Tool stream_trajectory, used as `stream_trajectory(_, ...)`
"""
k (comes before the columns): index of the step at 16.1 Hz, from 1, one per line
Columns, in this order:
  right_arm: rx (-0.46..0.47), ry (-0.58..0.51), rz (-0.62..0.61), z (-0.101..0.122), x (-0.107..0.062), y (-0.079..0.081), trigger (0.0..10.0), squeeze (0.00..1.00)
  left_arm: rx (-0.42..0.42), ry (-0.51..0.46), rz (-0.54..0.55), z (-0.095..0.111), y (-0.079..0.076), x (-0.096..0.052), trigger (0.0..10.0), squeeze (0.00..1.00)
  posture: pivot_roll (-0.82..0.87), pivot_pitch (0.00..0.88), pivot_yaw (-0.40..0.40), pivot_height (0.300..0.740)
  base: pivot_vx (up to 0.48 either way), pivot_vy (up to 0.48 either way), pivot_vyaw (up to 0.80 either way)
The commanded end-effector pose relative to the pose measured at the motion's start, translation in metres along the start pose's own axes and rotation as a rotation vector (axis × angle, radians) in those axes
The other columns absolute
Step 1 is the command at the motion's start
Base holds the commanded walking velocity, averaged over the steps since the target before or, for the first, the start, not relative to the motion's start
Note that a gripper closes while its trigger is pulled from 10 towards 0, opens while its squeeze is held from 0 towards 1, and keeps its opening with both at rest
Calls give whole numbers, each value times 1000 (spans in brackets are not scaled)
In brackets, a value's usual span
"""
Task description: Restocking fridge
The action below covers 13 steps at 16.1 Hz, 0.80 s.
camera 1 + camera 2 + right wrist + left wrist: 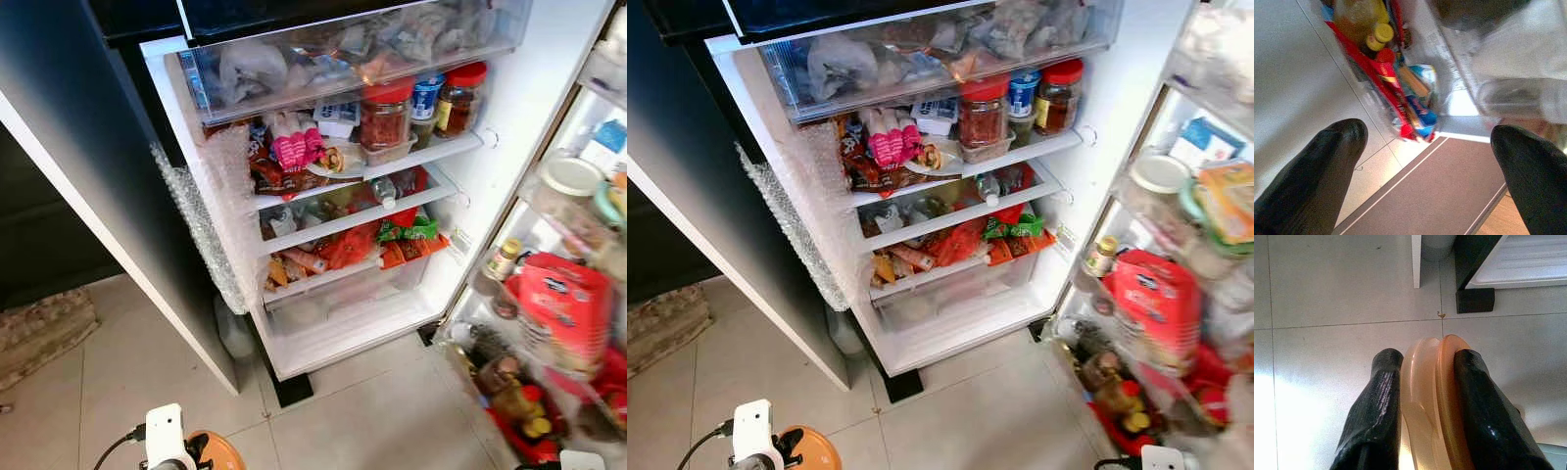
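Observation:
The fridge (460, 211) stands open in front of me, its shelves packed with food. Red-lidded jars (385, 116) and a pink packet (297, 149) share the upper shelf; orange and green packets (392, 245) lie lower down. A clear drawer (343, 294) sits at the bottom. Low over the floor tiles, my left gripper (1428, 357) is shut on a clear plastic container with an orange lid, which also shows as an orange disc (217, 452) at the bottom of the left eye view. My right gripper (1428, 133) is open beside the lowest door shelf.
The door shelves (549, 323) on the right hold a red bag (560, 305), jars and bottles. Bubble wrap (201, 220) hangs on the fridge's left side beside a dark panel (88, 147). A rug (44, 333) lies at the left on the pale tiled floor (382, 411).

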State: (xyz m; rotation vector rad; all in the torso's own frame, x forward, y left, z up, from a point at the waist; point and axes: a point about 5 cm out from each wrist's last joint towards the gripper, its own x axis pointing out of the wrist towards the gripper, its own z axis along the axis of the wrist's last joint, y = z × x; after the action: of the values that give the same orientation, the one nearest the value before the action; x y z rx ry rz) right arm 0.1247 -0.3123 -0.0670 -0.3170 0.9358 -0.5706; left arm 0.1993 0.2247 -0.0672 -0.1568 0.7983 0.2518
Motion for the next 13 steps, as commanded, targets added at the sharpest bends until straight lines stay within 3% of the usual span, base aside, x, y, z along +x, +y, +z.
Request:
stream_trajectory(1, 12, 24, 9, -7, -2, 1, 10000, 0, 4, 67, 8, -17, 4, -4, 10000, 0, -39, 111, 30, 740, 0, 0, 0)
stream_trajectory(2, 68, 94, 287, -14, -12, 42, 10000, 0, 8, 71, 7, -18, 4, -4, 10000, 0, -43, 112, 32, 740, 0, 0, 0)
stream_trajectory(3, 37, 124, 500, -19, -24, 73, 10000, 0, 8, 73, 7, -19, 5, -4, 10000, 0, -39, 112, 32, 740, 0, 0, 0)
stream_trajectory(5, 87, 127, 564, -14, -32, 95, 10000, 0, 8, 76, 10, -20, 6, -5, 10000, 0, -37, 113, 31, 740, 0, 0, 0)
stream_trajectory(13, 142, 116, 547, -8, -31, 95, 10000, 0, 26, 70, 0, -19, 3, -4, 10000, 0, -35, 108, 31, 740, 0, -60, 0)
